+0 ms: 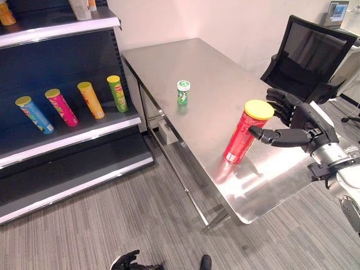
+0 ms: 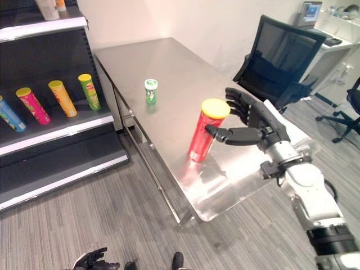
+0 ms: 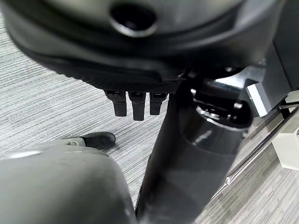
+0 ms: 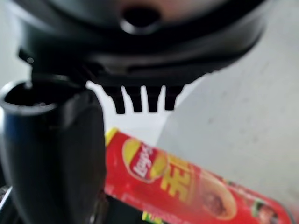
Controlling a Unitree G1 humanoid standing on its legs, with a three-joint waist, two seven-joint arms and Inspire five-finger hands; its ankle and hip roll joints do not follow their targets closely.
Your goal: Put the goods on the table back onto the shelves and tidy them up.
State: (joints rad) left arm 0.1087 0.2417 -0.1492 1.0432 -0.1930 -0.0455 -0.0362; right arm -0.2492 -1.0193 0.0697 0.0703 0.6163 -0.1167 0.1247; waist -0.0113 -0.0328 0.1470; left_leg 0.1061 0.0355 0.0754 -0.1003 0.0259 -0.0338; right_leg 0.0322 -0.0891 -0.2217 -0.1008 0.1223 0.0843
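Note:
A red chip can point(image 1: 242, 135) with a yellow lid stands upright near the front of the steel table point(image 1: 214, 67). My right hand point(image 1: 298, 121) is open beside it: the fingers spread behind the lid, and the thumb point(image 1: 270, 135) reaches to the can's near side at or just short of its wall. In the right wrist view the can point(image 4: 187, 182) lies just past the straight fingers point(image 4: 140, 98). A small green bottle point(image 1: 183, 93) stands farther back on the table. My left hand point(image 1: 126, 260) hangs low by the floor, fingers relaxed.
On the middle shelf point(image 1: 67, 135) to the left stand a blue can point(image 1: 35, 114), a pink can point(image 1: 61, 107), an orange can point(image 1: 90, 99) and a green can point(image 1: 117, 93). A white bottle point(image 1: 81, 8) stands on the upper shelf. A black office chair point(image 1: 304, 53) sits behind the table.

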